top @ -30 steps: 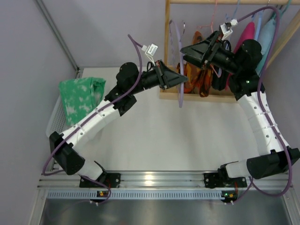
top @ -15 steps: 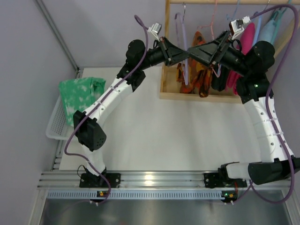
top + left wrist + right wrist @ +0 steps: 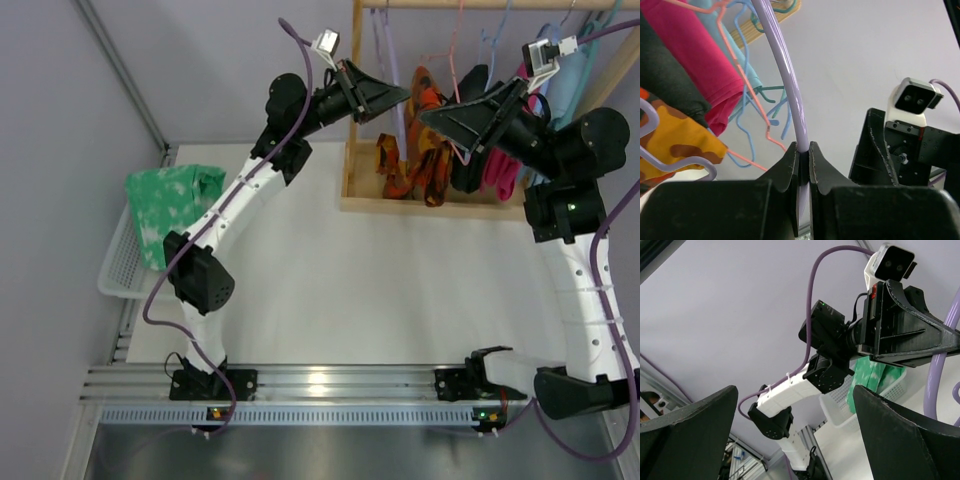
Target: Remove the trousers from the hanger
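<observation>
My left gripper [image 3: 403, 96] [image 3: 803, 150] is shut on the lower bar of a bare lavender hanger [image 3: 390, 50] [image 3: 790, 90], held up beside the wooden rack [image 3: 353, 110]. My right gripper [image 3: 428, 115] [image 3: 795, 390] stands open just to its right with nothing between its fingers [image 3: 690, 430]. A green patterned garment [image 3: 172, 205] [image 3: 875, 380] lies in the white basket [image 3: 118, 262] at the table's left edge. An orange camouflage garment [image 3: 425, 150] [image 3: 675, 145] hangs on the rack from a pink hanger [image 3: 670, 165].
Black [image 3: 665, 85], pink [image 3: 500, 165] and pale blue [image 3: 565, 70] clothes and several wire hangers [image 3: 760, 115] crowd the rack at the back right. The rack's wooden base [image 3: 420, 207] sits on the white table [image 3: 380, 290]. A purple wall rises behind.
The left arm has moved the lavender hanger a little up and back toward the rack's rail. The right arm has drawn up and to the right, its jaws staying wide open.
</observation>
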Robot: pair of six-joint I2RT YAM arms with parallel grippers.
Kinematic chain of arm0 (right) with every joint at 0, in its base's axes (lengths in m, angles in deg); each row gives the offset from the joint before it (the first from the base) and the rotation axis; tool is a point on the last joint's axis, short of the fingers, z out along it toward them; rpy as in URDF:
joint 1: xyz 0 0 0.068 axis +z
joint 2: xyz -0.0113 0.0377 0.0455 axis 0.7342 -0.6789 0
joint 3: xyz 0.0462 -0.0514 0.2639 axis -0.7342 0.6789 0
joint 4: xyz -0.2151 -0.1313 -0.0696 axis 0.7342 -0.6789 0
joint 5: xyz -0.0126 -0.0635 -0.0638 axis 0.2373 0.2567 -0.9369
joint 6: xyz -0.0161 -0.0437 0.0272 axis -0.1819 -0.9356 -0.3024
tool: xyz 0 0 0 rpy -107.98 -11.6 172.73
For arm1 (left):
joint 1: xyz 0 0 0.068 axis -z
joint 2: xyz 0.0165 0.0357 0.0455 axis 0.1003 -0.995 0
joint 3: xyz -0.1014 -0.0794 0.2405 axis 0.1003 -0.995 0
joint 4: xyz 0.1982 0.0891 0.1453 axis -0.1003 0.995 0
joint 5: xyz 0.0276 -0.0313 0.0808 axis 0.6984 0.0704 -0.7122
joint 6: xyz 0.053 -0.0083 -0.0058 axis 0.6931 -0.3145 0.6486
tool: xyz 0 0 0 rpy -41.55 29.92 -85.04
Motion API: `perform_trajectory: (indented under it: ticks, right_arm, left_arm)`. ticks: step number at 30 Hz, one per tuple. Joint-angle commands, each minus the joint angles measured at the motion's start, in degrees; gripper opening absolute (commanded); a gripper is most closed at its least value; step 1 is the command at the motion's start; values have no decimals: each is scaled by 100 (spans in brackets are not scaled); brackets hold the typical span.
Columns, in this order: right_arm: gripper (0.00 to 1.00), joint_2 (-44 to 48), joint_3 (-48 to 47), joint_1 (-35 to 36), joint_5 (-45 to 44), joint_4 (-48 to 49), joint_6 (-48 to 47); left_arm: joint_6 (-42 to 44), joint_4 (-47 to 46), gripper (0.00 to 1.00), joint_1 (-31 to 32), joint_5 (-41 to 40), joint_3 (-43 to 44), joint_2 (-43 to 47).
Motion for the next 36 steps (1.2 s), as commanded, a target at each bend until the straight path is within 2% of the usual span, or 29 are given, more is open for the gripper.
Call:
perform_trajectory:
  ticks: [1,10,13,15,17,18,20,23,25,27,31,36]
  right_arm:
    - [100,38,-76,-167,47,122,-147]
    - [100,64,-41,-361,196,-46,-252]
    - [99,91,29,-484,266,-99,-296]
    - [99,82,82,-615,301,-99,-314]
    - [99,82,152,-790,372,-99,-305]
    - [99,73,170,-844,415,-107,-314]
    - [99,73,205,-1027,460,-99,-314]
    - [99,64,205,-1230,583,-107,-358]
    - [99,73,223,-1292,670,-116,-358]
    - [99,99,266,-1371,758,-99,-349]
    - [99,222,390,-1433,864,-151,-550]
    - [99,354,451,-1433,961,-810,-1148]
  left_arm:
    - [-21,-384,0,-174,-169,261,-176]
    - [-39,-348,0,-289,-108,192,-352]
    - [110,-339,7,-280,-64,112,-264]
    - [224,-339,24,-289,-64,33,-142]
    - [338,-339,35,-306,-64,-168,-36]
    - [382,-339,47,-315,-72,-248,112]
    - [548,-339,57,-333,-90,-563,271]
    - [865,-348,64,-377,-108,-898,640]
    - [1015,-339,72,-368,-134,-1249,920]
    - [1252,-296,85,-377,-178,-1617,1115]
    - [2015,126,99,-447,-327,-2356,1747]
    - [3245,846,99,-746,-661,-3253,2784]
